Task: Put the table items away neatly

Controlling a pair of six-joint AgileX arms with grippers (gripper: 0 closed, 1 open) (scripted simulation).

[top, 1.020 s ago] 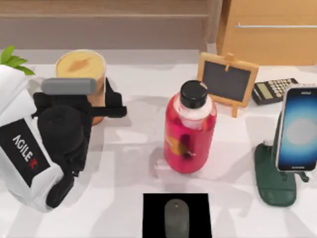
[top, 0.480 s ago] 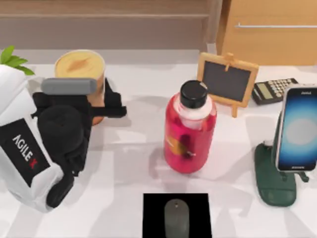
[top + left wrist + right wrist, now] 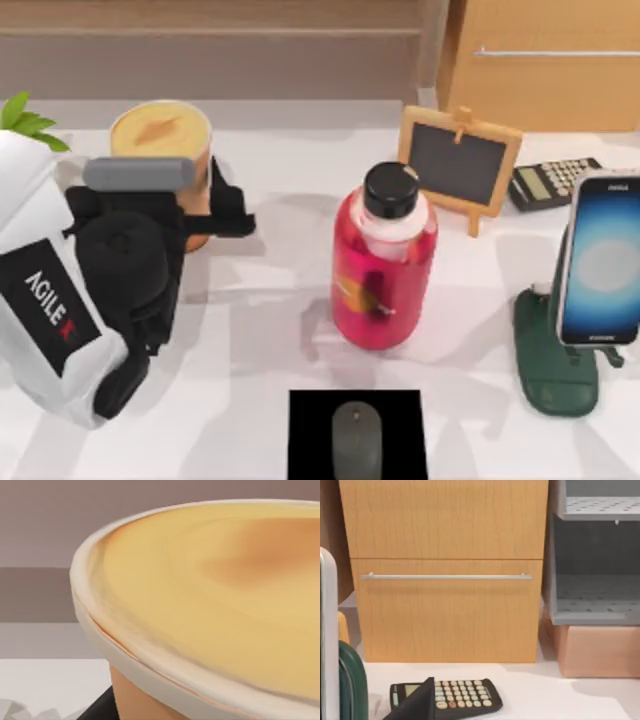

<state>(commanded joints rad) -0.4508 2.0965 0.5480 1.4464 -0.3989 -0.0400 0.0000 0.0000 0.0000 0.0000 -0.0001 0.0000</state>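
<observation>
A: Status, biggest first. Table (image 3: 270,330): left arm sits at its left edge, left gripper (image 3: 215,205) right up against the orange cup (image 3: 165,140) near the back-left corner. Can't tell if the fingers are apart or clamped; the wrist body hides them from above.

B: Left wrist view?

A: Mostly the cup rim and yellowish top (image 3: 210,610) at very close range. Confirms proximity, not contact. One black fingertip visible there, at the bottom edge left of the cup.

B: Other items?

A: Phone (image 3: 603,260) upright on a green stand (image 3: 555,365) at the right edge. Mouse (image 3: 357,440) on a black pad (image 3: 310,430) at the front edge, middle. Red bottle (image 3: 383,265) stands mid-table.

B: Risks?

A: Cup is tall. My guess: a grip high near the rim, or a sideways nudge, tips it. Swinging it toward the middle could clip the bottle.

B: Right arm?

A: Its wrist view shows a calculator (image 3: 455,696), a wooden drawer front (image 3: 445,610) and the stand's edge; can't tell its fingers.
</observation>
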